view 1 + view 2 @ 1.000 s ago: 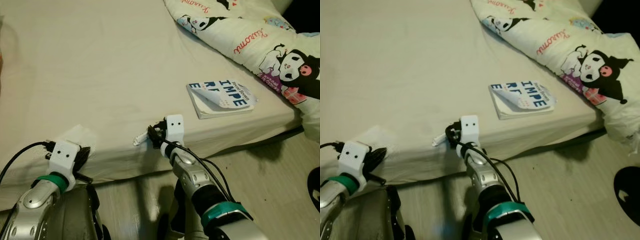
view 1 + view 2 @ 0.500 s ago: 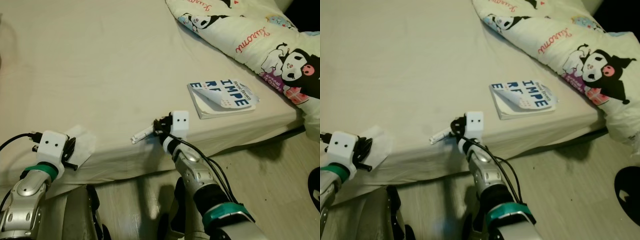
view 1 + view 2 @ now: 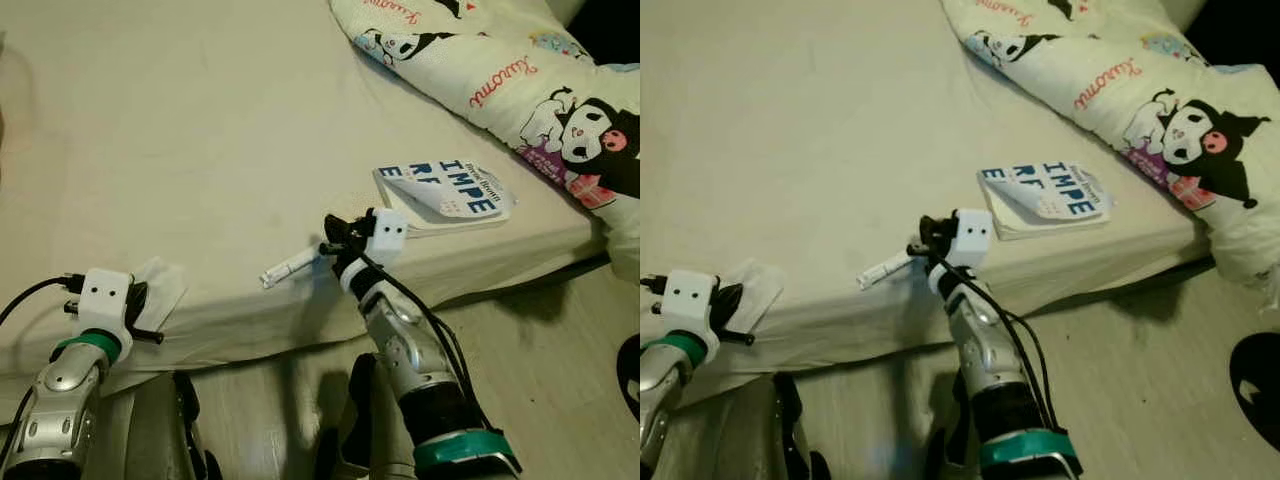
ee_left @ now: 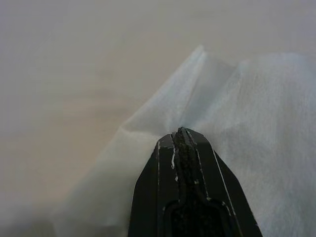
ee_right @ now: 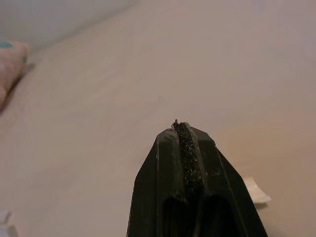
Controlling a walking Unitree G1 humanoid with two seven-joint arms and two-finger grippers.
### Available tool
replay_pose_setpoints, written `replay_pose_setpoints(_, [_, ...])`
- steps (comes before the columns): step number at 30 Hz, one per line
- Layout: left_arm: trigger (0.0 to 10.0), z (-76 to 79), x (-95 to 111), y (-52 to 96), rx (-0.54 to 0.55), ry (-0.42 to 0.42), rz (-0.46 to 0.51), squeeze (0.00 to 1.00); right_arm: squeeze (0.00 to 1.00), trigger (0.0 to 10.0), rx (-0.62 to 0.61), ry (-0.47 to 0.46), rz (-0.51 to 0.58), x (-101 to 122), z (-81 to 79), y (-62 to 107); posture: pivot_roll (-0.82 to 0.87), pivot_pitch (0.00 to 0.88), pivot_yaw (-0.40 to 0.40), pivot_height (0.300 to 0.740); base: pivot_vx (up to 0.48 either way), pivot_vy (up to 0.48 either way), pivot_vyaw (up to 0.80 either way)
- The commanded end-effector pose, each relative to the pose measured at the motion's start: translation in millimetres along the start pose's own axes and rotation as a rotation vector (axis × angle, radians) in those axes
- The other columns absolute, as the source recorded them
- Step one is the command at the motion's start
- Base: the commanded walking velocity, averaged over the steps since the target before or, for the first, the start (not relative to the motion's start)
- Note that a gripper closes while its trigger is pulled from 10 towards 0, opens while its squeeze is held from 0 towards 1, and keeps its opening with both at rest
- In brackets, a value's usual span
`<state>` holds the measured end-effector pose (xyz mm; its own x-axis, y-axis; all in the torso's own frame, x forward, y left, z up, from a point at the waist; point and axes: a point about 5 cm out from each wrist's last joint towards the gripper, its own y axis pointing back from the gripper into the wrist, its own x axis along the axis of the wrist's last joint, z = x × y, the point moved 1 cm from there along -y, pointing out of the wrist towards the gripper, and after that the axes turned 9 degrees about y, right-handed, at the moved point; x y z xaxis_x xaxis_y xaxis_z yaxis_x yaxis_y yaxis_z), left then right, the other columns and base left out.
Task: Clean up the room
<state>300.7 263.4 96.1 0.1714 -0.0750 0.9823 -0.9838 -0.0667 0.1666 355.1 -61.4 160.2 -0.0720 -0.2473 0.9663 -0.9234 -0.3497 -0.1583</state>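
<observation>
A crumpled white tissue (image 3: 162, 285) lies near the front edge of the cream bed (image 3: 200, 130). My left gripper (image 3: 140, 308) is shut, and its tips (image 4: 180, 132) rest against the tissue (image 4: 256, 113); I cannot tell whether any tissue is pinched. A small rolled white paper scrap (image 3: 290, 268) lies on the sheet just left of my right gripper (image 3: 330, 240). That gripper is shut with nothing in it (image 5: 177, 124), and a white corner of the scrap (image 5: 256, 190) shows beside its fingers. A book with a curled cover (image 3: 445, 195) lies to its right.
A cartoon-print blanket (image 3: 520, 80) is bunched across the bed's far right corner and hangs over the edge. Wooden floor (image 3: 540, 350) runs below the bed's front edge, with a dark object (image 3: 632, 372) at the far right.
My right gripper has moved right and further onto the bed, away from the paper scrap, which stays put. My left gripper has moved left a little to the tissue's left edge.
</observation>
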Motion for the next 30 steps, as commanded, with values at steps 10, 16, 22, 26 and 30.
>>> replay_pose_setpoints(10, [0.0, 15.2, 32, 18.6, -0.035, -0.041, 0.187, 0.0, 0.0, 0.0, -0.011, -0.054, -0.009, -12, 4.7, 32.9, 0.09, 0.146, -0.034, 0.5, 0.0, 0.0, 0.0])
replay_pose_setpoints(16, [0.0, 21.3, 36, 22.3, -0.059, -0.035, 0.211, 0.0, 0.0, 0.0, -0.004, -0.056, -0.021, -13, 3.0, 37.6, 0.09, 0.144, -0.032, 0.5, 0.0, 0.0, 0.0])
replay_pose_setpoints(22, [0.0, 16.4, 47, 24.1, 0.009, -0.096, 0.28, 0.0, 1.0, 10.0, 0.162, -0.063, -0.115, -29, -33.3, 31.7, 0.1, 0.156, -0.035, 0.5, 0.0, 0.0, 0.0])
replay_pose_setpoints(26, [0.0, 16.5, 50, 24.7, 0.013, -0.098, 0.286, 0.0, 1.0, 10.0, 0.165, -0.076, -0.141, -35, -37.6, 30.1, 0.1, 0.163, -0.038, 0.5, 0.0, 0.0, 0.0])
replay_pose_setpoints(30, [0.0, 17.2, 55, 27.3, 0.015, -0.098, 0.298, 0.0, 1.0, 10.0, 0.112, -0.113, -0.232, -55, -46.8, 17.0, 0.12, 0.179, -0.049, 0.5, 0.0, 0.0, 0.0])
